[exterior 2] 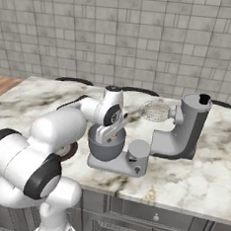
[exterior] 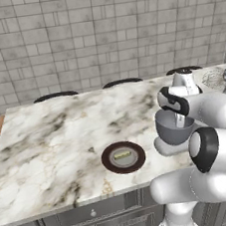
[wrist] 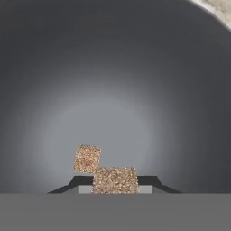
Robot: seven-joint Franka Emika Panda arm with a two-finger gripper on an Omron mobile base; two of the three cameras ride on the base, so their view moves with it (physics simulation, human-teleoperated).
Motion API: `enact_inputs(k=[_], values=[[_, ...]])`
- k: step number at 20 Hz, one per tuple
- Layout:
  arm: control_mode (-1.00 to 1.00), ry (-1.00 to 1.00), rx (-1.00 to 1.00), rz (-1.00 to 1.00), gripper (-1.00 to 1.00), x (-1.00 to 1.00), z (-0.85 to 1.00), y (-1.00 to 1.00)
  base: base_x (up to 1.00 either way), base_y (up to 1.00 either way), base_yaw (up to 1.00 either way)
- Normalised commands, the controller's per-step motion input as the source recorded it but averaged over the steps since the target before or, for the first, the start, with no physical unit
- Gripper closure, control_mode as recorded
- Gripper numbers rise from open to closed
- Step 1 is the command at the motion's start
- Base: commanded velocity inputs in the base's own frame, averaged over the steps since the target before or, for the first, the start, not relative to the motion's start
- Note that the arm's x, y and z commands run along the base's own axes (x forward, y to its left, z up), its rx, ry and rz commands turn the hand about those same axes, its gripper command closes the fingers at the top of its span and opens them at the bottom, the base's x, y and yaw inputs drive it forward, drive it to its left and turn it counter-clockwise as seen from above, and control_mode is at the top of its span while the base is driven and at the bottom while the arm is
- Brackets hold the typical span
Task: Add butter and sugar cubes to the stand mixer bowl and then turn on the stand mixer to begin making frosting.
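the gripper point(wrist: 115, 182) hangs just over the stand mixer bowl point(exterior 2: 106, 147), at the centre of the right base view. in the hand view the bowl's grey inside spreads across the frame, and at the bottom centre the two dark finger tips are drawn in on a speckled sugar cube point(wrist: 115, 180), pinching it from both sides. a second sugar cube point(wrist: 87, 159) sits just up and left of it; whether it already lies on the bowl floor cannot be told for sure, though it looks loose from the fingers.

so the sugar step looks close to done: one cube seems delivered, and the other is above the bowl but not yet let go.

the butter point(exterior: 122, 156) lies on the dark brown plate point(exterior: 111, 164) at the lower centre of the left base view, well apart from the bowl. it has to be fetched.

the stand mixer point(exterior 2: 178, 128), right of centre in the right base view, has its head tilted up with the whisk point(exterior 2: 155, 110) clear of the bowl. switching it on comes last.
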Motion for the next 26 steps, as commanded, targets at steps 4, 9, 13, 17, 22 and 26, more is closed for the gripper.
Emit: enact_inputs(k=[4,9,13,17,22,26], values=[[-1.0,-0.05,0.02,-0.02,-1.0,0.0,0.13,0.0,0.0,0.0,0.0],[-1.0,-0.07,0.04,0.0,-1.0,0.0,0.29,0.0,0.0,0.0,0.0],[-1.0,-0.11,0.04,0.0,-1.0,0.0,0.43,0.09,0.0,0.0,0.0],[-1.0,-0.16,0.01,0.03,-1.0,-0.14,0.78,0.43,0.0,0.0,0.0],[-1.0,-0.07,0.0,0.04,-1.0,-0.15,0.75,0.7,0.0,0.0,0.0],[-1.0,-0.06,0.0,-0.01,-1.0,-0.34,0.57,0.71,0.0,0.0,0.0]])
